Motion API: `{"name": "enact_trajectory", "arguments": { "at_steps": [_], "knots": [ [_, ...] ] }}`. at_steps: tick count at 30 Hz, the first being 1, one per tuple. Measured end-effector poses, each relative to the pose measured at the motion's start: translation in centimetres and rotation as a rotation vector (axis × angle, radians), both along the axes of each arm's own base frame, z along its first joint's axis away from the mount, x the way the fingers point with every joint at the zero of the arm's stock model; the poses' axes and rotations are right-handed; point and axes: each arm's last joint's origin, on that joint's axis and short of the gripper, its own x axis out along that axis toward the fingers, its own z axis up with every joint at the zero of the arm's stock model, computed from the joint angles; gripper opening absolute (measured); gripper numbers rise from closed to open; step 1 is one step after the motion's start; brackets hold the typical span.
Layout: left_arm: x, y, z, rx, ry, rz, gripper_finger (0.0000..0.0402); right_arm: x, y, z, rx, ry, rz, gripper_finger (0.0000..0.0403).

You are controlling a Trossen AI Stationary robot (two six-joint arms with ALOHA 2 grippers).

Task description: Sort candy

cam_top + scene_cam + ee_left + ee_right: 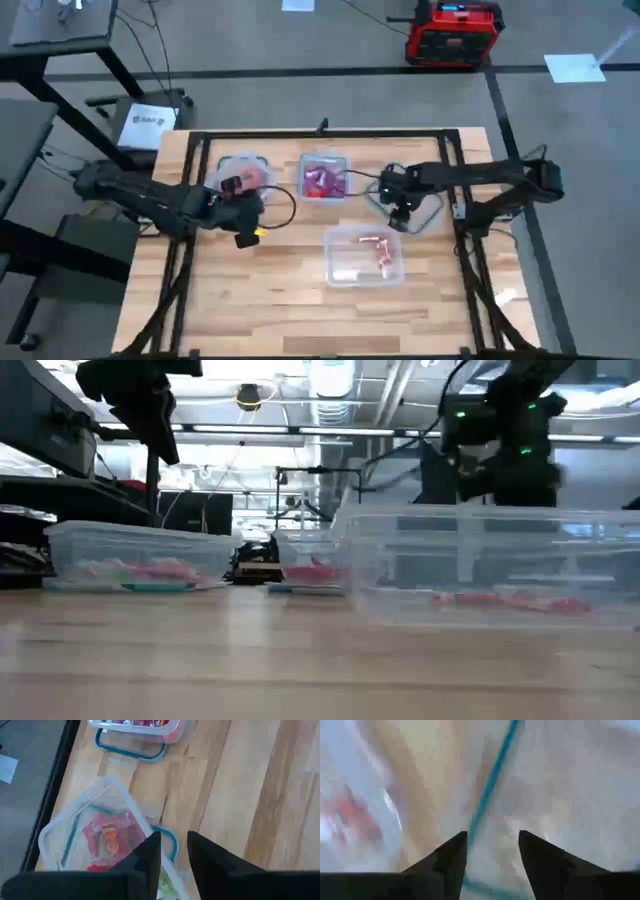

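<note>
The candy lies in clear tubs with bluish rims. Red and pink pieces (252, 174) are in the far left tub (228, 163), and purple and red ones (322, 180) in the far middle tub (324, 157). A few red pieces (378, 247) lie in the near tub (345, 268). My left gripper (252, 198) hangs open above the far left tub's near right corner (165, 832), slanting down, with nothing between its fingers. My right gripper (405, 212) points down, open, over the far right tub (432, 208), whose teal rim (495, 775) shows past its fingers.
The four tubs stand close together on the wooden table (260, 290), three in a far row and one nearer. Bare wood lies toward the near edge. A black frame (190, 150) runs around the table. A red box (452, 32) sits on the floor beyond.
</note>
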Motion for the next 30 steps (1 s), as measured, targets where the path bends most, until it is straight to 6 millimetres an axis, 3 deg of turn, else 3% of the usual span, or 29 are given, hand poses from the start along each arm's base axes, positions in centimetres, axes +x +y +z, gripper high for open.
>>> {"name": "enact_trajectory", "arguments": {
  "at_steps": [3,8,19,27,30],
  "knots": [
    [0.1,0.0,0.1,0.001,-0.009,-0.007,0.0082,-1.0,1.1,0.4,-0.015,0.034,0.051,0.0165],
    [0.3,-0.1,0.2,-0.001,-0.034,-0.013,0.0082,-1.8,2.4,-1.4,-0.016,0.086,0.095,0.0165],
    [0.3,-0.3,0.2,-0.002,-0.031,-0.024,0.0082,0.5,3.2,-5.5,0.004,0.182,0.071,0.0166],
    [0.2,-0.4,0.2,-0.007,-0.032,-0.025,0.0082,4.3,3.2,-3.9,0.054,0.030,-0.007,0.0166],
    [0.2,-0.5,0.1,-0.014,-0.034,-0.015,0.0082,4.5,3.2,-2.5,0.055,0.050,0.001,0.0166]
  ]
}}
